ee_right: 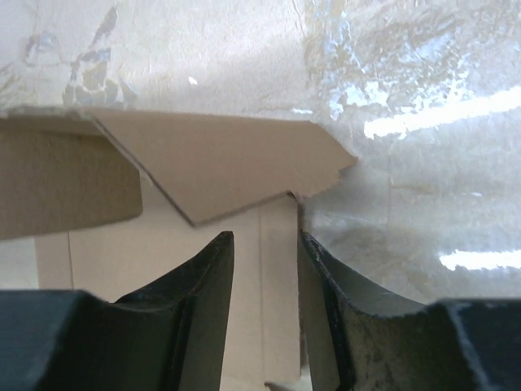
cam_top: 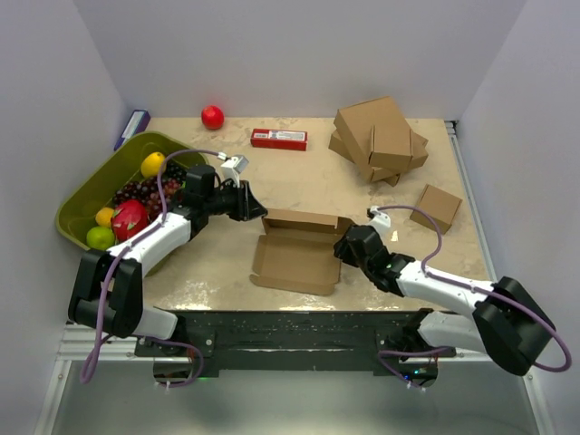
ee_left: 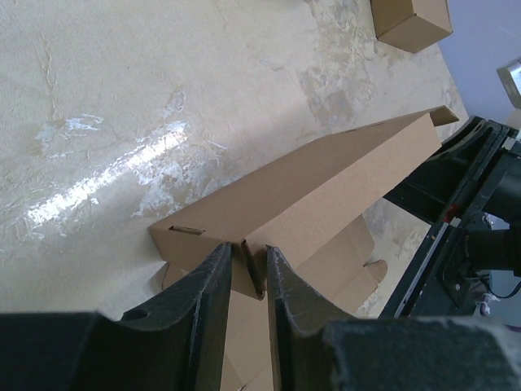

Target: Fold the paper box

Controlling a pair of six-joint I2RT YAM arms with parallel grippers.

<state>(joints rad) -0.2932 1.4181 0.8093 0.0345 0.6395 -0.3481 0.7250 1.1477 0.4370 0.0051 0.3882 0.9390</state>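
Observation:
The paper box [cam_top: 299,249] lies in the middle of the table, partly folded, with its back wall raised and its front panel flat. My left gripper [cam_top: 260,210] is at the box's back-left corner. In the left wrist view the gripper [ee_left: 244,248] has its fingers a narrow gap apart around an upright corner tab [ee_left: 249,269], which is clamped between them. My right gripper [cam_top: 343,246] is at the box's right side. In the right wrist view the gripper [ee_right: 262,236] is narrowly open over a flat cardboard strip [ee_right: 273,269], below a pointed flap [ee_right: 228,163].
A green bin [cam_top: 86,195] of fruit stands at the left. A red apple [cam_top: 212,117] and a red carton [cam_top: 278,139] lie at the back. A stack of cardboard boxes [cam_top: 379,138] and a small brown box [cam_top: 436,207] are at the right.

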